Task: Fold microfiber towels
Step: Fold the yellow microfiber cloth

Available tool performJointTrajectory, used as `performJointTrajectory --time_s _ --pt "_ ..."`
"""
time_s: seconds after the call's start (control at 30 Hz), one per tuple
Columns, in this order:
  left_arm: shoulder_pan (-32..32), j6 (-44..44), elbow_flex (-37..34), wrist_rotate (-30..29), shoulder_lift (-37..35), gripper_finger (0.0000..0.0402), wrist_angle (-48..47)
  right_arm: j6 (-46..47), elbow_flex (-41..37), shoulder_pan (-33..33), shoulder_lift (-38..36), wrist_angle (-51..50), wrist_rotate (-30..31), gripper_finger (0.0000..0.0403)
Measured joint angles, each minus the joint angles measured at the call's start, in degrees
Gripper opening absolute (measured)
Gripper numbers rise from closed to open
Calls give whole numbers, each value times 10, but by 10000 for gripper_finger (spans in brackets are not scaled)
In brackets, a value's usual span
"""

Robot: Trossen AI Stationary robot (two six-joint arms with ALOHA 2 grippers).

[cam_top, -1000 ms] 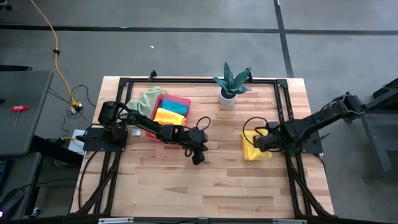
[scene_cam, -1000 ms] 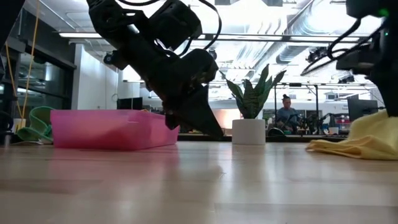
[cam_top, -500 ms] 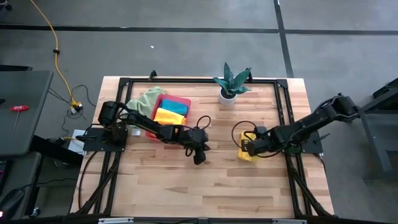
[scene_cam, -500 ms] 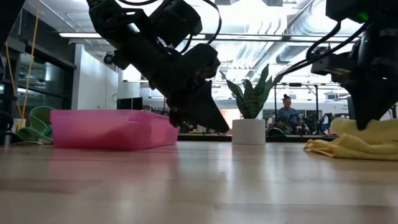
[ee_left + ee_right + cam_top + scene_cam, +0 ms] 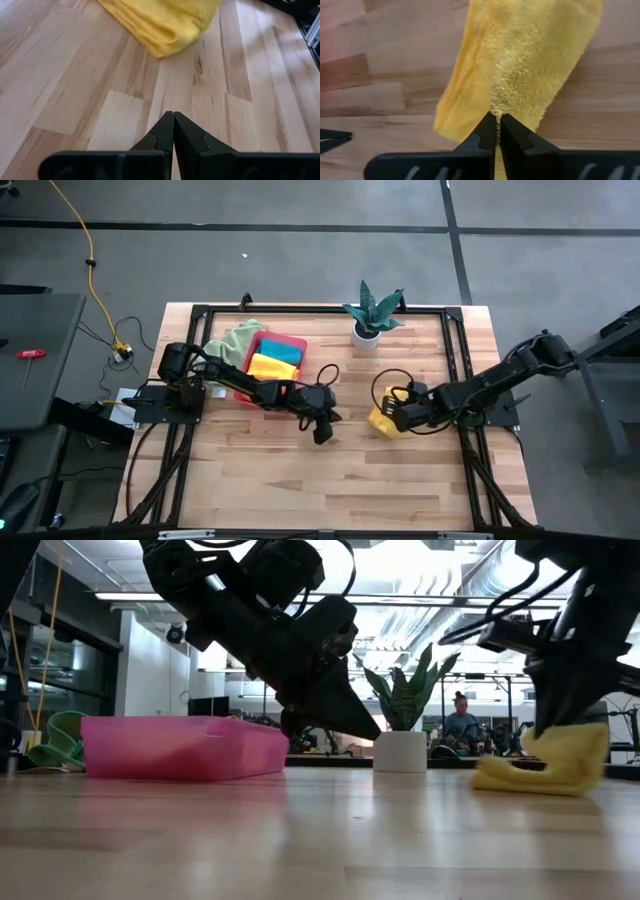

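A yellow towel [image 5: 379, 421] lies bunched right of the table's middle, its lower folds on the wood [image 5: 520, 780]. My right gripper [image 5: 497, 116] is shut on it from above. My left gripper [image 5: 322, 437] hovers shut over bare wood at the table's middle, left of the towel, with nothing in it; its own view shows the towel [image 5: 165, 25] ahead. At the back left a pink tray [image 5: 296, 340] holds a yellow towel [image 5: 266, 366] and a teal one [image 5: 284, 352]. A pale green towel [image 5: 235, 338] lies beside the tray's left side. My right gripper pinches a raised ridge of the yellow towel [image 5: 495, 106] between its two fingertips, coming steeply from above and slanting in from the table's right. The pinched part is drawn up off the table [image 5: 575, 740], while the towel's left part rests on the wood.
A potted plant in a white pot [image 5: 367, 332] stands at the back, beyond the towel. Black frame rails [image 5: 452, 350] run along the table's edges. Bare wood lies between the two grippers and along the near side.
My right gripper has gone toward the table's left and tipped steeply down, still shut on the yellow towel. The towel, earlier partly lifted, has been drawn leftward over itself into a smaller bunch. My left gripper has tipped its fingers slightly upward in place.
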Motion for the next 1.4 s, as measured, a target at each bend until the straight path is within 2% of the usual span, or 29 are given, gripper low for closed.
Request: performJointTrajectory --time_s 0.17,0.53,0.73,0.87,1.0,1.17,1.27,1.4 --pt "0 0 0 0 0 1 4 1 0 0 17 28 6 14" --pt "-8 0 0 0 0 0 5 38 0 -34 38 117 46 128" --pt "-12 1 0 0 0 0 5 41 0 -77 38 133 75 158" --pt "-12 1 0 0 0 0 5 -41 0 -103 28 141 74 161" --pt "-12 1 0 0 0 1 4 -124 1 -108 -28 120 63 161" --pt "-12 1 0 0 0 0 4 -172 1 -74 -101 25 -18 161" --pt "-12 1 2 0 0 0 6 -129 1 -27 -127 -33 -25 161" --pt "1 15 41 2 0 0 -45 -54 1 43 -140 -80 -30 161"
